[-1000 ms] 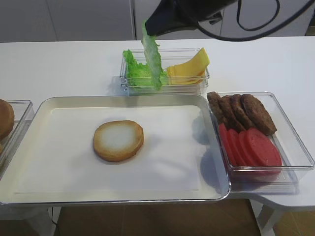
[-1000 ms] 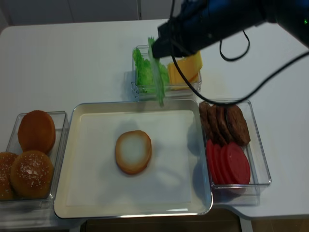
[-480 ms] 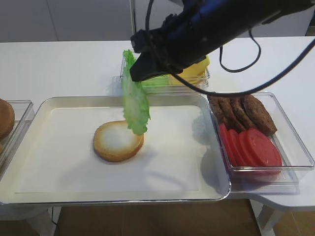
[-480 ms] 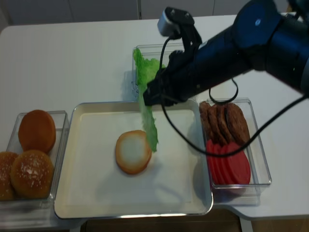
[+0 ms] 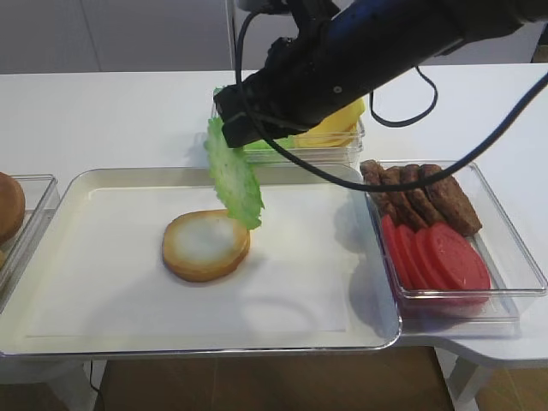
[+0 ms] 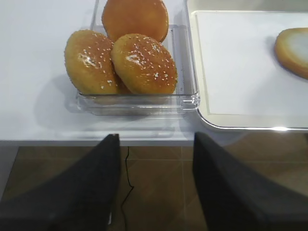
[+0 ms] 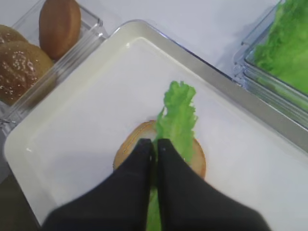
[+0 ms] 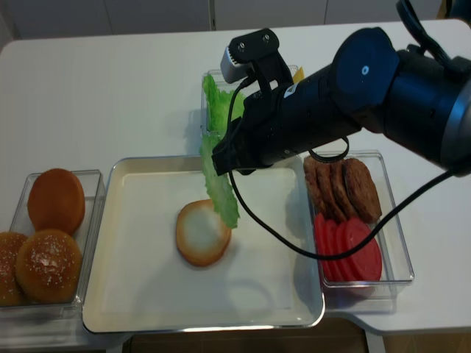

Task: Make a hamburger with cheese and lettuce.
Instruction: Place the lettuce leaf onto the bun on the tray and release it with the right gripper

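You are pinching a ruffled bright green lettuce leaf [image 5: 233, 178] between the closed black fingers of the right gripper [image 7: 155, 144], letting it hang by one edge so its free end is drooping over the round toasted bun half with the pale cut face [image 5: 205, 245] at centre left of the frame. That bun is sitting bare on the paper-lined silver tray [image 5: 103, 342], so the lettuce looks set to be the first layer. The yellow square cheese slices [image 5: 338, 130] are waiting in the clear tub at upper centre, partly hidden behind your arm. The left gripper [image 6: 154, 159] is idling open beside the clear box of sesame bun tops [image 6: 127, 62], keeping out of the way.
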`<act>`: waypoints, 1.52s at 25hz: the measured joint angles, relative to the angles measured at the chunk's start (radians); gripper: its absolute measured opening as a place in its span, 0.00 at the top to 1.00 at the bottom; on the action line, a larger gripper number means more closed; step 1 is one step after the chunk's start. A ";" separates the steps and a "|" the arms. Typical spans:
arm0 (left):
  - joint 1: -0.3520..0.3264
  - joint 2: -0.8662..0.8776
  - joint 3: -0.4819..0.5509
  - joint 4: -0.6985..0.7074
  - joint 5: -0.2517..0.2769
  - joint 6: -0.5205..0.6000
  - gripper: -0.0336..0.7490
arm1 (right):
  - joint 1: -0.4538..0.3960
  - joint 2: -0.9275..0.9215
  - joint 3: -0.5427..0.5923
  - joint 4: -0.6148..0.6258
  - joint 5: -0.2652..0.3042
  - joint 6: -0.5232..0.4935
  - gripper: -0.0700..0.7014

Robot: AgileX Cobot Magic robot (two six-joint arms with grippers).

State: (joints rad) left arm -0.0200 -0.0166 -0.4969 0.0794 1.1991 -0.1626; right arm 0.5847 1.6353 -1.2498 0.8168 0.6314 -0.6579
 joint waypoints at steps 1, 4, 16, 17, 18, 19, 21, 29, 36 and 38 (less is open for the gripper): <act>0.000 0.000 0.000 0.000 0.000 0.000 0.49 | 0.000 0.005 0.000 -0.013 -0.002 0.000 0.89; 0.000 0.000 0.000 0.000 0.000 0.000 0.49 | 0.000 0.020 0.000 -0.041 -0.009 0.000 0.89; 0.000 0.000 0.000 0.000 0.000 0.000 0.49 | 0.000 0.081 0.001 -0.040 -0.019 0.000 0.89; 0.000 0.000 0.000 0.000 0.000 0.000 0.49 | 0.000 0.081 0.001 -0.032 -0.019 0.000 0.89; 0.000 0.000 0.000 0.000 0.000 0.000 0.49 | 0.000 0.081 0.001 -0.026 -0.021 0.000 0.89; 0.000 0.000 0.000 0.000 0.000 0.000 0.49 | 0.000 0.081 0.001 -0.018 -0.021 0.000 0.89; 0.000 0.000 0.000 0.000 0.000 0.000 0.49 | 0.000 0.081 0.001 -0.004 -0.021 0.000 0.89; 0.000 0.000 0.000 0.000 0.000 0.000 0.49 | 0.000 0.081 0.001 0.084 -0.027 0.000 0.89; 0.000 0.000 0.000 0.000 0.000 0.000 0.49 | 0.000 0.104 0.001 0.129 -0.021 0.000 0.89; 0.000 0.000 0.000 0.000 0.000 0.000 0.49 | 0.000 0.114 0.001 0.158 -0.016 -0.009 0.89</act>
State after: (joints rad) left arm -0.0200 -0.0166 -0.4969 0.0794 1.1991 -0.1626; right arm 0.5847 1.7492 -1.2491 0.9751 0.6157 -0.6671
